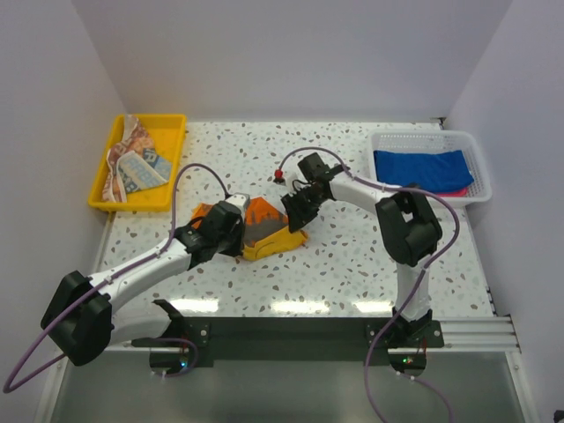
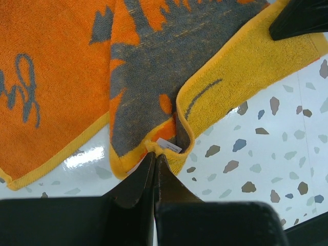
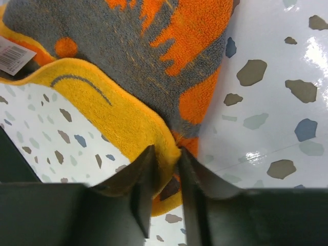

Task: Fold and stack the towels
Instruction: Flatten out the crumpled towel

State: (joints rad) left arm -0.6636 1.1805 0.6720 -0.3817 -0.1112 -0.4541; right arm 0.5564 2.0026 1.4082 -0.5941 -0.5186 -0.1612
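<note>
The orange towel with the yellow edge point(image 1: 264, 231) lies part-folded at the table's middle. My left gripper point(image 1: 231, 222) is shut on its yellow corner by the white label point(image 2: 154, 149). My right gripper point(image 1: 295, 211) is closing on the towel's yellow edge at its right side point(image 3: 166, 154). The towel shows grey and orange in both wrist views point(image 2: 148, 66) point(image 3: 154, 56). The royal blue towel point(image 1: 421, 166) lies in the white mesh basket point(image 1: 476, 167), with a strip of the hot pink towel point(image 1: 456, 189) under it. The orange-blue printed towel point(image 1: 134, 163) lies crumpled in the yellow tray point(image 1: 172, 132).
The yellow tray stands at the back left and the white basket at the back right. A small red knob point(image 1: 279, 174) sits behind the towel. White walls close in the table on three sides.
</note>
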